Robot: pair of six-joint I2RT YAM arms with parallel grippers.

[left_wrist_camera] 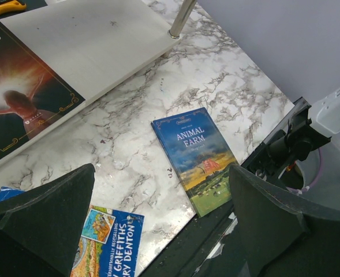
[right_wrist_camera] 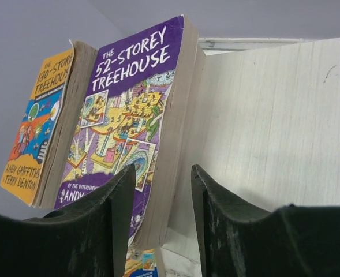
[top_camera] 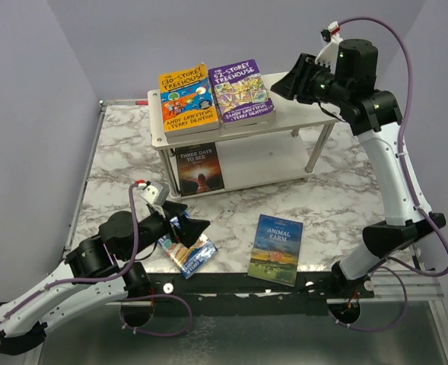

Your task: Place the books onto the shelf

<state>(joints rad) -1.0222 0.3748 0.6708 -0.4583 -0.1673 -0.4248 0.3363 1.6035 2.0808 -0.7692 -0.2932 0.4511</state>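
- Three books lie on the shelf [top_camera: 262, 156]. The orange Treehouse [top_camera: 187, 101] and the purple Treehouse [top_camera: 241, 93] are flat, side by side on the top board, and a dark "Three Days to See" [top_camera: 199, 169] is on the lower one.
- Two are not yet shelved and lie on the marble table [top_camera: 338, 198]. Animal Farm [top_camera: 277, 249] is near the front edge, and a blue Treehouse [top_camera: 189, 252] lies askew to its left.
- The left gripper [top_camera: 189, 226] hangs well above that blue book, fingers spread wide and holding nothing.
- The right gripper [top_camera: 286, 82] is up at the purple book's right edge. Its fingers stand partly apart with nothing in the gap.
- By my reckoning little stands in the way. Bare board shows on both tiers, though the right arm hangs over the free end of the top one.
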